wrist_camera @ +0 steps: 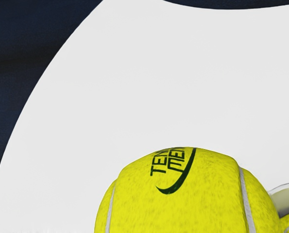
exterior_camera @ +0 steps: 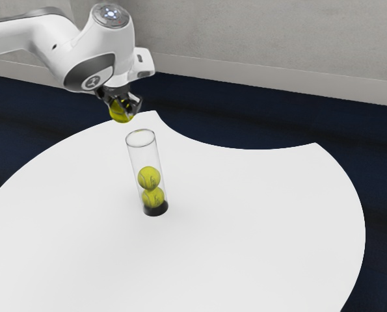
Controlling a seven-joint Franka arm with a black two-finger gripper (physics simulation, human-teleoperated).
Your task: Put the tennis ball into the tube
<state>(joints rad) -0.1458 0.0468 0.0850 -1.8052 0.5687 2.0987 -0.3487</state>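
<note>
Had the tennis ball point(exterior_camera: 121, 112) clasped btwn both jaws, up over the counter point(exterior_camera: 245, 214), beside the clear tube point(exterior_camera: 144, 156) & toward the exterior view's left of its rim point(exterior_camera: 141, 147). Gripped it by the sides w/ the underside bare, prob. so as to enter the mouth first & drop clean on release. Held it high, likely to clear the rim w/o a knock. Found the tube upright on its black base point(exterior_camera: 156, 208), mouth up, ready for a drop from above. Saw two balls point(exterior_camera: 149, 177) stacked inside, w/ space left on top, prob. enough for one more. Needed, at a guess, a short sideways shift to centre, then lowering & letting go. Risked, if off-centre, clipping the rim & tipping the tube, being tall, narrow & unbraced.
</note>
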